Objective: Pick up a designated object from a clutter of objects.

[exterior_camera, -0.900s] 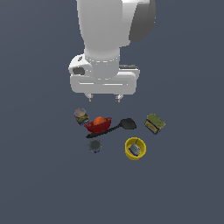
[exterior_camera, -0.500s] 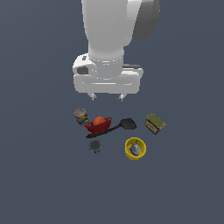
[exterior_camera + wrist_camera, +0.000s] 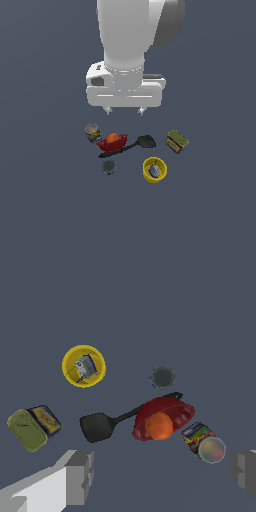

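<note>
The designated squat can [image 3: 108,166], dark grey on top with a blue band, stands in front of the red bowl; in the wrist view [image 3: 162,377] I see only its round grey top. My gripper [image 3: 124,111] hangs high above the clutter, open and empty, with its fingers [image 3: 80,476] spread wide. The clutter holds a multicoloured can [image 3: 92,133], a red bowl [image 3: 112,144] with an orange ball [image 3: 114,138], a black spatula [image 3: 140,143], a yellow cup [image 3: 154,170] and an olive-green box [image 3: 176,141].
The items sit on a plain dark grey floor [image 3: 50,210]. A small grey object [image 3: 84,367] lies inside the yellow cup. The spatula's handle runs under the red bowl's rim.
The arm and gripper have shifted slightly toward the exterior view's right. The objects have not moved.
</note>
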`<action>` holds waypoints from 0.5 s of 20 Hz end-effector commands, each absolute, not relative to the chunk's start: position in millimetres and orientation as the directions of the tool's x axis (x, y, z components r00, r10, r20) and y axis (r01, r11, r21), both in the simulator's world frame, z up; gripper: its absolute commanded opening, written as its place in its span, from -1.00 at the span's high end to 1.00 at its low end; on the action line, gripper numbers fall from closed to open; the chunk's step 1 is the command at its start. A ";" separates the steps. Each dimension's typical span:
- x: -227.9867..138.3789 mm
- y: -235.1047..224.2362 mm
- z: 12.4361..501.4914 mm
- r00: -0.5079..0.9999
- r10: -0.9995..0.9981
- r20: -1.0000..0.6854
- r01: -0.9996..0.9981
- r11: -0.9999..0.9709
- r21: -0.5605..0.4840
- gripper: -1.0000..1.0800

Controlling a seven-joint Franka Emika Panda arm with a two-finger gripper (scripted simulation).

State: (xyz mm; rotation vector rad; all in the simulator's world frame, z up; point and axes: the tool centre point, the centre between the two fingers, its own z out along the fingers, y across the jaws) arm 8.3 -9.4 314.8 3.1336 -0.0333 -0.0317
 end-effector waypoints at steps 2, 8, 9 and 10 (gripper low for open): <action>12.3 -12.0 306.6 1.000 0.000 -0.021 0.000 -1.000 0.008 -0.92; 24.7 -20.8 281.0 0.997 0.070 -0.019 0.070 -0.997 0.007 -0.92; 27.3 -22.7 275.2 0.996 0.086 -0.018 0.086 -0.996 0.006 -0.92; 29.9 -24.8 269.1 0.995 0.102 -0.018 0.102 -0.995 0.006 -0.92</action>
